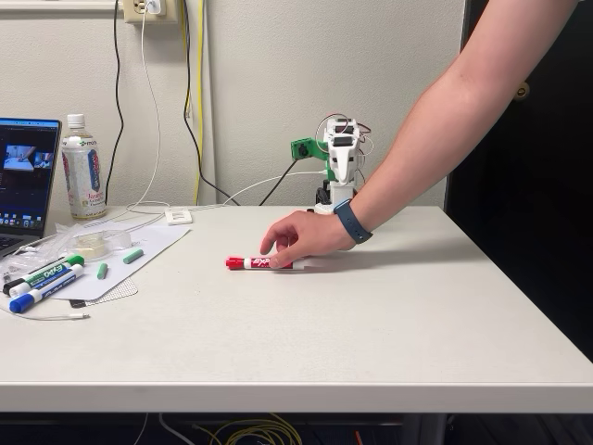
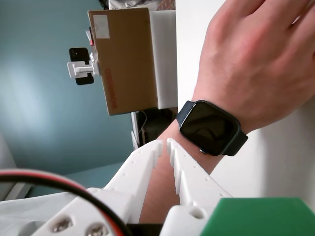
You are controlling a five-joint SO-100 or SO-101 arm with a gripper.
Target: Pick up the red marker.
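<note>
The red marker [image 1: 255, 263] lies flat on the white table [image 1: 371, 324], near its middle, red cap to the left. A person's hand [image 1: 306, 236] rests on its right end; the wrist wears a dark watch [image 1: 350, 221]. My white arm [image 1: 341, 167] stands folded at the back of the table, behind that forearm and well away from the marker. In the wrist view my gripper [image 2: 164, 143] has its toothed white jaws close together with nothing between them, pointing at the person's wrist and watch [image 2: 211, 128].
At the left lie a green-capped marker [image 1: 51, 273] and a blue-capped marker [image 1: 42, 291] on a white sheet [image 1: 139, 248], with a laptop [image 1: 26, 176] and a bottle [image 1: 82, 171] behind. Cables hang down the wall. A cardboard box [image 2: 128, 59] shows in the wrist view.
</note>
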